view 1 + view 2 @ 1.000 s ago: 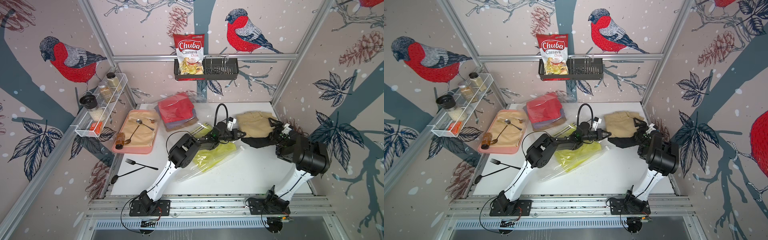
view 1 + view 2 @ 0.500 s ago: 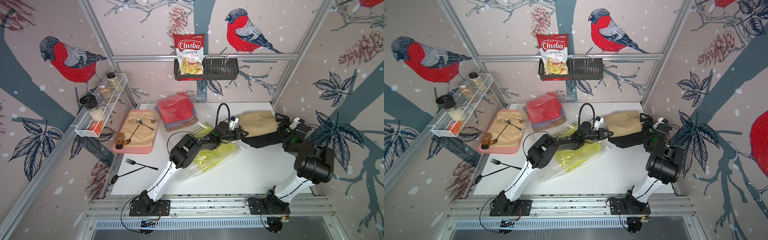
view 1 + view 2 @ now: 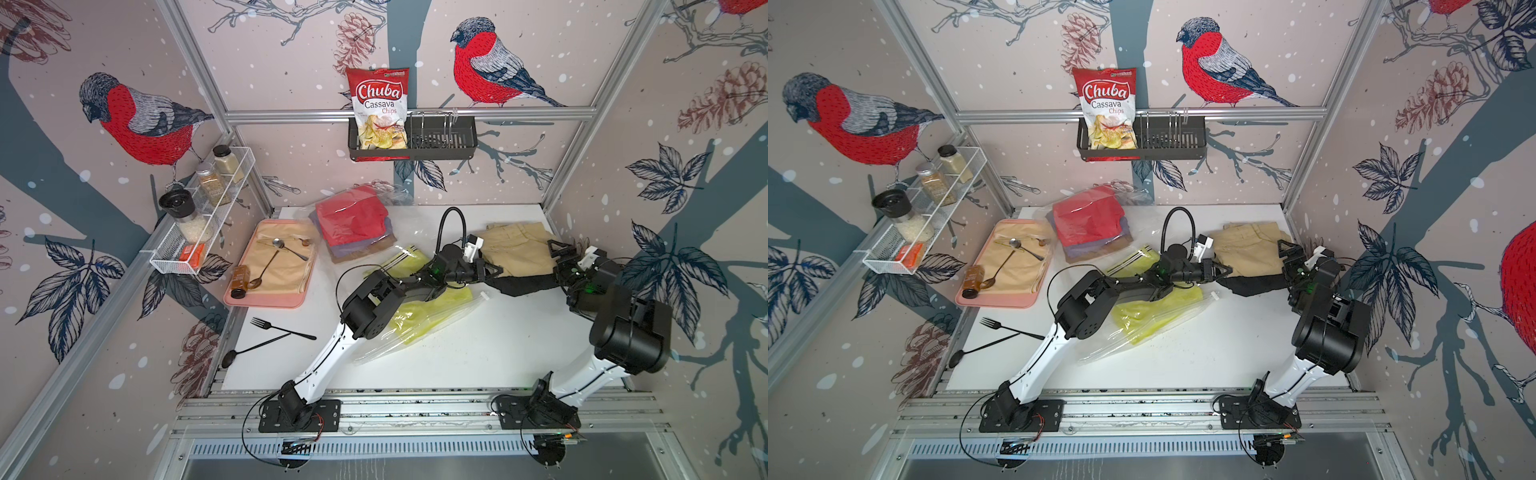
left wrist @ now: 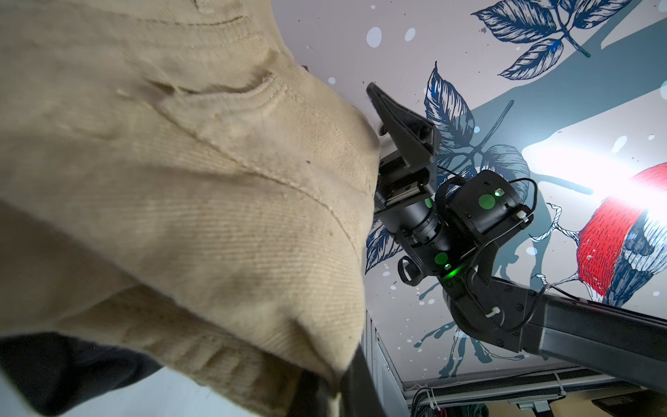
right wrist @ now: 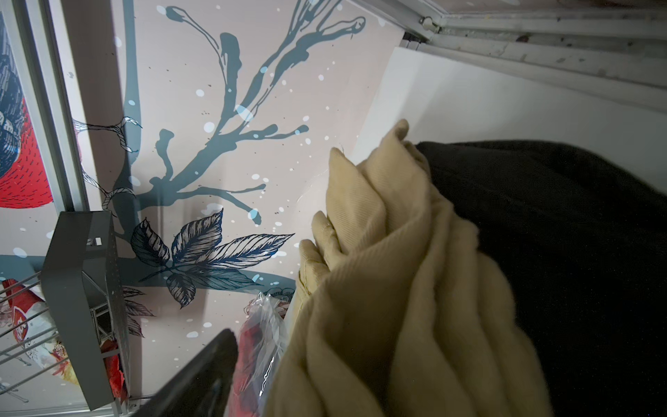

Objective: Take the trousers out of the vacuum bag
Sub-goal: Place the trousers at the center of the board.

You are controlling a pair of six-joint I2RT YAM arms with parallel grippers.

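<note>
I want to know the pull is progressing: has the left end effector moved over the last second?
Yes. The left end effector, shut on the tan trousers, has shifted slightly toward the right-hand frame post.

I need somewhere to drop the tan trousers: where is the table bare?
Free: front right, between the vacuum bag, the right arm's base and the front rail. Crowded: back right with tan trousers and black trousers; left side with pink tray, fork, spoon.

top views: bright, even, edges bowed | left wrist: white glare streak, tan trousers (image 4: 162, 216) soft | right wrist: dim
</note>
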